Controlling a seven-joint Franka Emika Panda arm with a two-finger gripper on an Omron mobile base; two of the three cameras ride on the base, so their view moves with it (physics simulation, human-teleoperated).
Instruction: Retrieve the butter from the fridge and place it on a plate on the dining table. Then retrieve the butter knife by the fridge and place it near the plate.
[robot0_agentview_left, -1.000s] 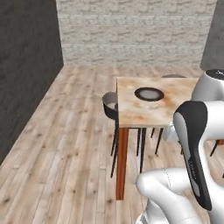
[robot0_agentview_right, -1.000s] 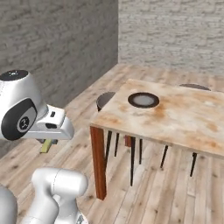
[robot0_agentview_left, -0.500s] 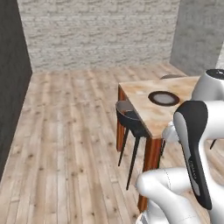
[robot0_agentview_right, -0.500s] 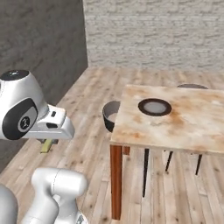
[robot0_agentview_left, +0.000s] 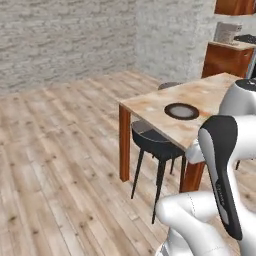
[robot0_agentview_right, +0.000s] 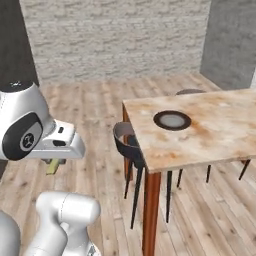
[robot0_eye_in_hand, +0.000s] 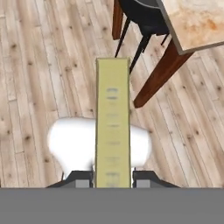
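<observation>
In the hand view a pale-yellow butter (robot0_eye_in_hand: 113, 122) stick runs up from between my two dark fingertips, and my gripper (robot0_eye_in_hand: 112, 178) is shut on it above the wooden floor. From the right base view, a bit of the butter (robot0_agentview_right: 53, 165) pokes out below the white hand. The plate (robot0_agentview_left: 181, 111) with its dark brown rim sits bare on the dining table (robot0_agentview_left: 210, 95), near the table's short end; it is also in the right base view as the plate (robot0_agentview_right: 172, 120) on the dining table (robot0_agentview_right: 220, 125). The hand hangs well short of the table, off its corner.
A dark round stool (robot0_agentview_right: 128, 141) is tucked under the table's near end, beside a reddish-brown leg (robot0_agentview_right: 150, 210). Another stool (robot0_agentview_left: 170, 85) stands at the far side. Wooden cabinets (robot0_agentview_left: 227, 55) rise at the back right. Open plank floor lies left of the table.
The whole picture has swung between the frames, so the base has turned and the table now lies further right and nearer. The butter stays gripped the same way.
</observation>
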